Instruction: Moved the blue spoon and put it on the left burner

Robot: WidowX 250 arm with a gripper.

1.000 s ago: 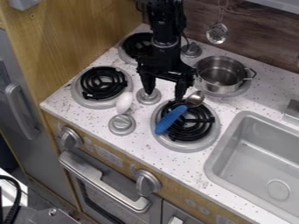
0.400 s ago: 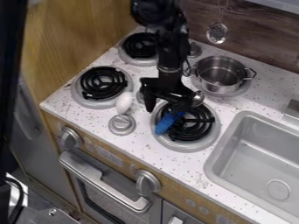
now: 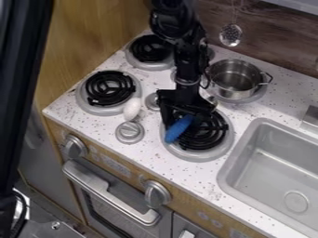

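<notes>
Step in hand: we judge this to be the pick-up, with the spoon not yet on its target.
Blue spoon point(image 3: 179, 128): it lies over the front right burner point(image 3: 202, 157), its blue handle slanting toward the front edge of the worktop point(image 3: 186, 168) and its metal end partly hidden behind the gripper.
Gripper point(image 3: 185, 122): it is low over the same burner, right at the handle; we cannot tell whether it has clenched the spoon or is released around it.
Front left burner point(image 3: 110, 90): we take this as the likely goal, though the rear left burner point(image 3: 149, 48) also fits the wording.
Next move: we would secure the handle, lift straight up off the coils, carry the spoon leftward and lower it onto the black rings.
White egg-shaped toy point(image 3: 132, 109): it sits just beside the goal burner, on the likely path; a low carry could knock it.
Pot point(image 3: 235, 79): it stands behind the spoon, near its metal end; we would lift before turning.
Handling: we expect the rounded handle might roll or swivel if pinched off-centre.
</notes>
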